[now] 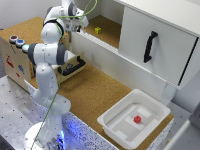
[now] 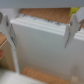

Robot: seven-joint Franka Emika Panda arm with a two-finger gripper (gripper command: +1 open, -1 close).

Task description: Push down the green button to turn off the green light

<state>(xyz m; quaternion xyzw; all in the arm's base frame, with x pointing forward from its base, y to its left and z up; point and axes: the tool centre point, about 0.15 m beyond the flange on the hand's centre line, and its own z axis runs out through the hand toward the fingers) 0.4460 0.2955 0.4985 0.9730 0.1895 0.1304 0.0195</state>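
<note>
Your gripper [image 1: 84, 23] hovering over white cabinet's front edge, jaws spread, grasping nothing. Green button [image 1: 25, 48] sitting on wooden box [image 1: 15, 60], well apart from cabinet. Press not yet started.

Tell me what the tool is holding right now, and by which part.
Nothing is held. In the wrist view the tool stands open, its fingers spread wide, with only the white cabinet surface showing between them.

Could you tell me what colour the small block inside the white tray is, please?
Red; the block shows best in the exterior view.
</note>
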